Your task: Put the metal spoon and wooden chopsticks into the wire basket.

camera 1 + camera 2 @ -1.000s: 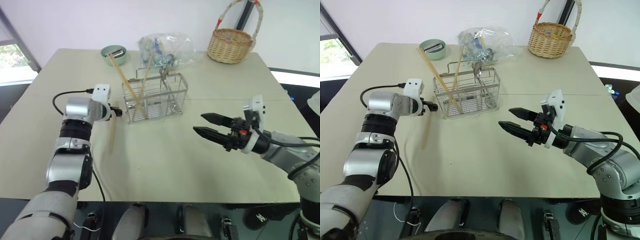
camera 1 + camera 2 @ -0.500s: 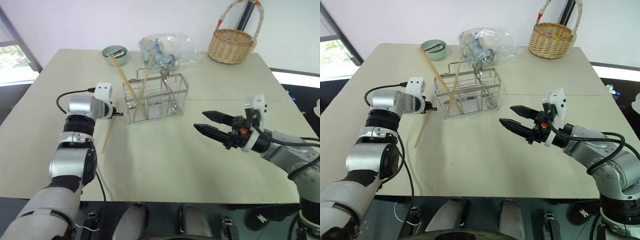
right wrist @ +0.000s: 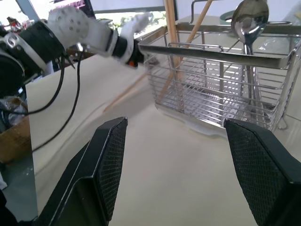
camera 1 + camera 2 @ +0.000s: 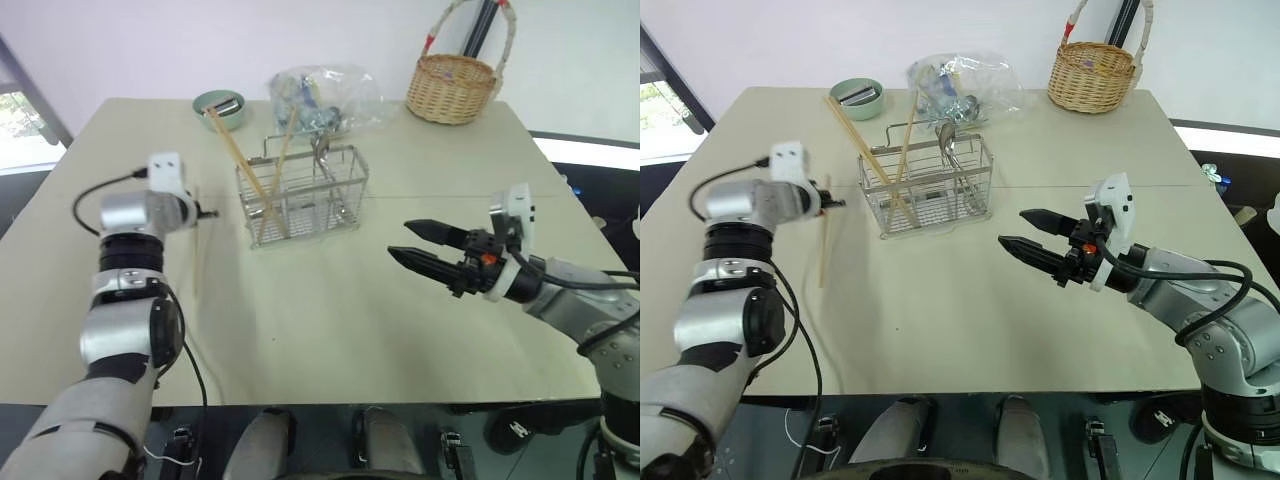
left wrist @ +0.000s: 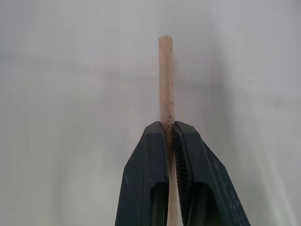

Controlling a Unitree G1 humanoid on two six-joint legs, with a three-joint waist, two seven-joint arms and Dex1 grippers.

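The wire basket [image 4: 300, 195] stands mid-table, behind centre. Two wooden chopsticks [image 4: 243, 165] lean in its left compartments, and the metal spoon [image 3: 249, 19] stands bowl up in its right part. My left gripper [image 4: 205, 212], left of the basket, is shut on another wooden chopstick [image 4: 824, 245]. That stick slants down from the gripper toward the table's near side. In the left wrist view its blunt end [image 5: 166, 84] sticks out past the closed fingers [image 5: 146, 179]. My right gripper [image 4: 398, 240] hovers open, right of the basket, pointing at it and holding nothing.
A round wicker basket [image 4: 452, 88] sits at the back right corner. A crumpled plastic bag [image 4: 325, 90] with utensils lies behind the wire basket. A green bowl [image 4: 220, 105] is at the back left. A black cable [image 4: 95, 195] loops off my left wrist.
My left gripper has risen up and to the left with the chopstick it already held. The right arm has stayed still.
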